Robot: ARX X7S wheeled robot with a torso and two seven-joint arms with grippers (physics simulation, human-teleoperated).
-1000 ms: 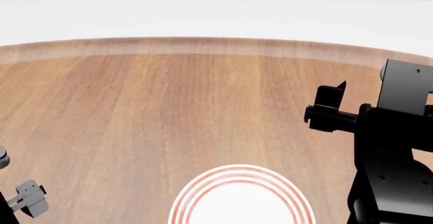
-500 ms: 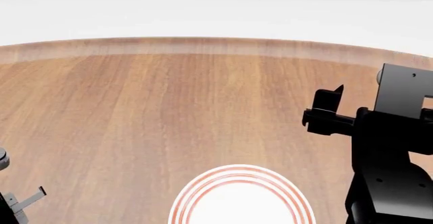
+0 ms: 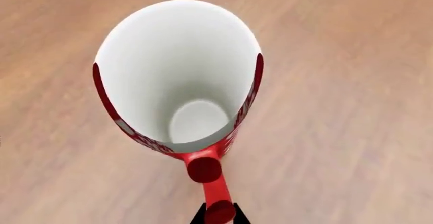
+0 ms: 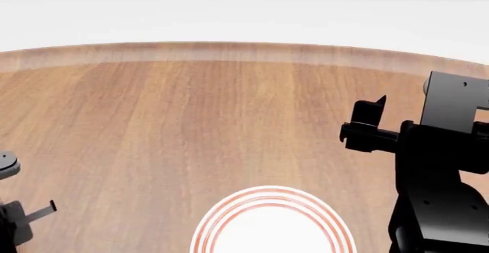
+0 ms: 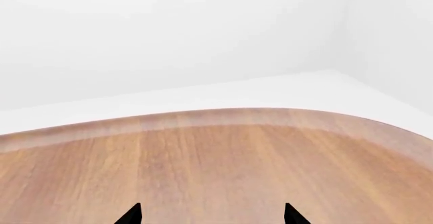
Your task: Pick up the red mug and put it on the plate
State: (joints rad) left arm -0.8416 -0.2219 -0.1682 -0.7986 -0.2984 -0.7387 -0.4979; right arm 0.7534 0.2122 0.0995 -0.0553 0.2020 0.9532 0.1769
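Observation:
In the left wrist view the red mug (image 3: 179,77) fills the middle; I look down into its white inside, and red wall with white pattern shows at the rim. Its red handle (image 3: 210,183) runs back between my left gripper's (image 3: 219,217) two dark fingertips, which are shut on it. I cannot tell whether the mug rests on the wood. The mug is out of the head view. The plate (image 4: 269,194), white with red rings, lies at the head view's bottom edge, half cut off. My right gripper (image 4: 365,128) hovers right of the plate, open and empty; its tips (image 5: 212,216) stand wide apart.
The round wooden table (image 4: 191,121) curves away to a far edge (image 4: 229,50) with a white floor and wall behind. Only a grey part of my left arm (image 4: 11,221) shows at the head view's lower left. The black right arm (image 4: 439,196) stands at the right edge.
The left arm's grey parts at the head view's lower left have shifted, with more of the clamp now showing. The right arm has barely moved. The plate has not moved.

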